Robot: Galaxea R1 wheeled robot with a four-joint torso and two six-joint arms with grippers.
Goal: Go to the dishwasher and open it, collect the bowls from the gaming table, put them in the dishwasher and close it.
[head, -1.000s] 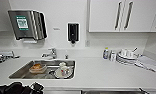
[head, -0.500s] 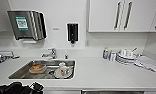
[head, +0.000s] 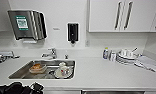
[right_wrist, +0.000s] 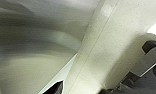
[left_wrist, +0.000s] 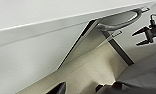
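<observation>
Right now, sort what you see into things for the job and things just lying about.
For the job:
- dishwasher bar handle
- right hand, open, near that handle

Just lying about:
- orange bowl in the sink
- cup in the sink
- stacked white plates
- small bottles
- soap dispenser
- towel dispenser

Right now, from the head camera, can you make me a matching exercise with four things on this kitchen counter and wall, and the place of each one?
Things:
1. soap dispenser
2. paper towel dispenser
3. stack of white plates
4. orange bowl

Places:
A. inside the sink
B. on the wall above the tap, black
C. on the counter under the wall cabinets
D. on the wall, above the sink's left end

Pairs: 1-B, 2-D, 3-C, 4-A
</observation>
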